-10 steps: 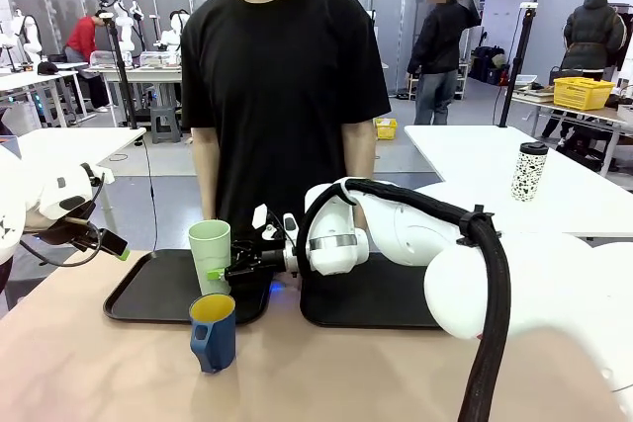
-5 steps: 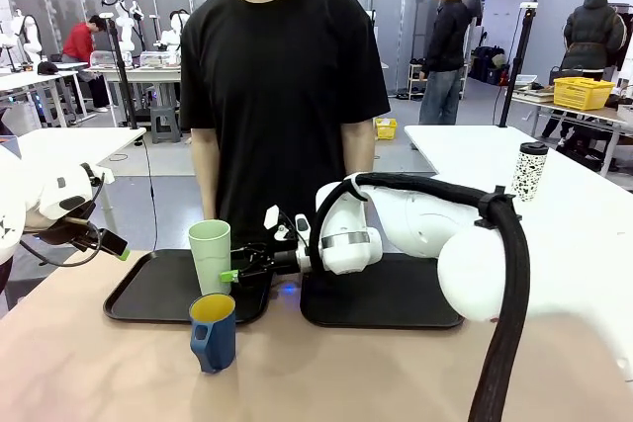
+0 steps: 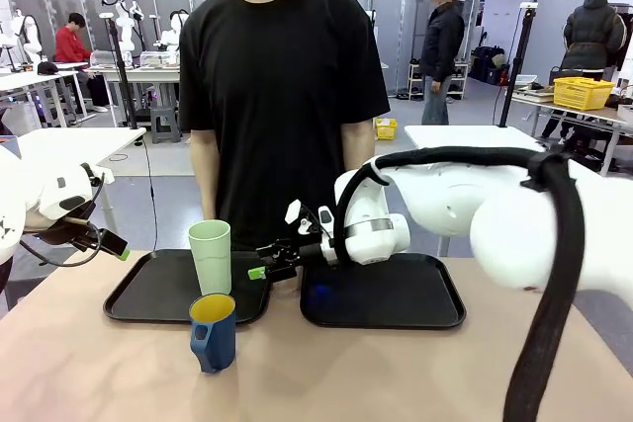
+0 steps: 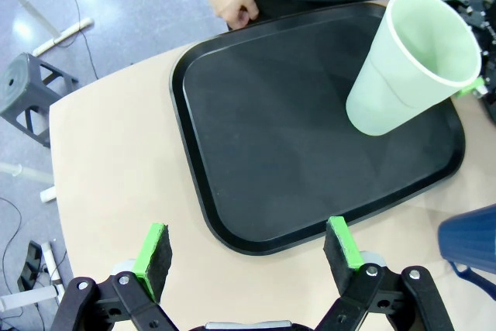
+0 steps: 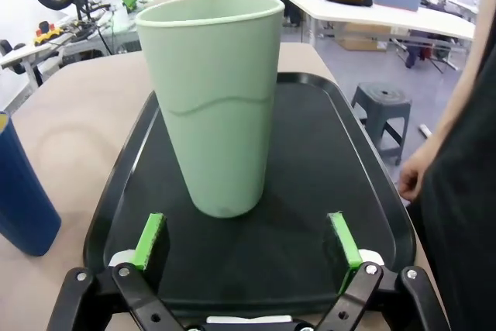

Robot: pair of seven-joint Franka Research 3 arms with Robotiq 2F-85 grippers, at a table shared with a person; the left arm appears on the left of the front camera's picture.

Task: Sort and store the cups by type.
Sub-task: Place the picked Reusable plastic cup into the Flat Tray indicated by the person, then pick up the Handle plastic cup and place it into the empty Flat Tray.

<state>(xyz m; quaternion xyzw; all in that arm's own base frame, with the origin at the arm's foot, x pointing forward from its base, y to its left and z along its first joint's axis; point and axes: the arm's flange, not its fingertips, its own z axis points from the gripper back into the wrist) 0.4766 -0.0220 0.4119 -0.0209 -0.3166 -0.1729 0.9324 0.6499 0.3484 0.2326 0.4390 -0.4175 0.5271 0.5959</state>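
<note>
My right pincer (image 5: pixel 246 226) stands released, jaws spread. The mint-green tumbler (image 5: pixel 213 106) stands upright on the black tray (image 5: pixel 349 153) at twelve o'clock, just beyond my pads, not touching.

An open lab hall; white worktables (image 3: pixel 59 145), a yellow crate (image 3: pixel 582 93), a grey stool (image 4: pixel 31 94) on bare grey floor (image 3: pixel 396 160)

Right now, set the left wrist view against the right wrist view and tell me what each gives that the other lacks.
Left wrist view: the empty inside of the mint tumbler from above, beyond the open left gripper. Right wrist view: the tumbler's full side, standing upright ahead of the open right gripper. Both: the black tray under the tumbler, part of the blue mug, a person's hand.
</note>
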